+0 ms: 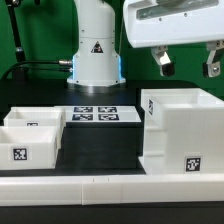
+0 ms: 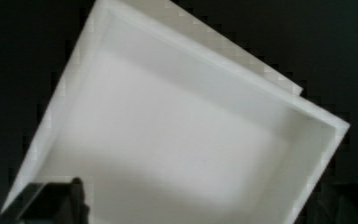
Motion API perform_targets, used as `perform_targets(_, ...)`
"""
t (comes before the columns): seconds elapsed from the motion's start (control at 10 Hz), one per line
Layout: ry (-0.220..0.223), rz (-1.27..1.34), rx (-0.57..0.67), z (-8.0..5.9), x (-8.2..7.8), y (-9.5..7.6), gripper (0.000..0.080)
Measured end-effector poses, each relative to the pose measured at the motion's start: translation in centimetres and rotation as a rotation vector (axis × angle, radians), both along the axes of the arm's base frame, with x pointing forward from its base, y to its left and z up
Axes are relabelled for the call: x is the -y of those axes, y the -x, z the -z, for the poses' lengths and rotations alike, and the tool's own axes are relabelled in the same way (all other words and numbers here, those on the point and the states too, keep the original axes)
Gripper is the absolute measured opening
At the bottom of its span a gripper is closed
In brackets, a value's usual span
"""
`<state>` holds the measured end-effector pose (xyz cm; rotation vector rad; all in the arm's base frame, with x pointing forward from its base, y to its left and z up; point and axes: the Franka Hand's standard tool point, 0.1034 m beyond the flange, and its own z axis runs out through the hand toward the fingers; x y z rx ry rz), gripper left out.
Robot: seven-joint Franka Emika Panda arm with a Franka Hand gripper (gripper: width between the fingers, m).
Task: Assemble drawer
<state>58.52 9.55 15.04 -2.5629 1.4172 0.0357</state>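
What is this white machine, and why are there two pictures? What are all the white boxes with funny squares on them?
The machine is a robot arm. Its white base stands at the back of the black table. Its grabbing part, the end effector, hangs open above the big white plastic box, the drawer housing, holding nothing. One picture comes from a camera off the arm. The other comes from a camera on the robot's wrist, looking down into the same housing. Two small white trays sit on the exterior view's left. The flat white marker board lies between, and a long low white rail runs along the front. The black-and-white squares are printed tags.
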Motion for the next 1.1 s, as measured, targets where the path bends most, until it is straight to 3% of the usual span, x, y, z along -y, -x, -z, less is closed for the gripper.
perform_targets(0.4, 0.068, -0.534, 0.085, 0.6, 3.0, 1.3, 0.0649)
perform_targets(0.7, 0.121, -0.802, 0.137, 1.5, 7.3, 2.5, 0.0649)
perform_targets(1.1, 0.136, -1.033, 0.176, 1.5, 7.1, 2.5, 0.0649)
